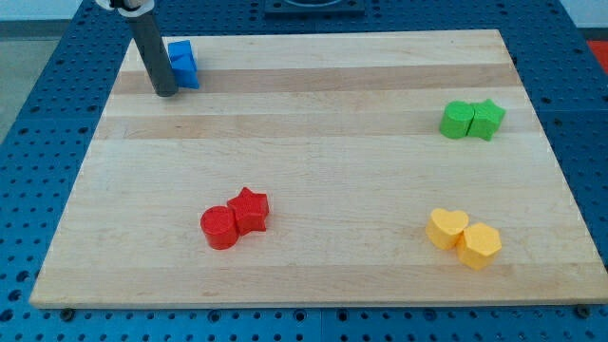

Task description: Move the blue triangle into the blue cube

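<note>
Two blue blocks sit touching each other near the board's top left corner: the blue cube (180, 51) at the top and the blue triangle (186, 74) just below it. My tip (164, 92) rests on the board just left of and slightly below the blue triangle, close against it. The dark rod rises from there toward the view's top and hides the left edge of the blue blocks.
A red cylinder (219, 227) and a red star (250, 209) touch at the lower middle. A green cylinder (457, 120) and a green star (486, 118) touch at the right. A yellow heart (446, 228) and a yellow hexagon (480, 245) touch at the lower right. The wooden board (313, 142) lies on a blue perforated table.
</note>
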`<state>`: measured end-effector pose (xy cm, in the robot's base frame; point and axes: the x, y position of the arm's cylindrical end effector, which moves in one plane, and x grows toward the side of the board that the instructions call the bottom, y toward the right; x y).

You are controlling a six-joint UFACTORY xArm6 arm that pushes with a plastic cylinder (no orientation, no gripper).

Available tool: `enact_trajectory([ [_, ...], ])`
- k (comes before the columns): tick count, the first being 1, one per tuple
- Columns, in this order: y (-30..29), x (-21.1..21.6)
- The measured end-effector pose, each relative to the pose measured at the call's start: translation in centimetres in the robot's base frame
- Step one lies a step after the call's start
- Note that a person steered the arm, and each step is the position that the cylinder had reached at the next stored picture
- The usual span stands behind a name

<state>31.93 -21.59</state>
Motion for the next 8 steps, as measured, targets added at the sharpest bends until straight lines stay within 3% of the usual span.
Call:
enact_trajectory([
  [6,0.6,3.9],
  [7,8.0,8.0],
  [8,12.3,9.6],
])
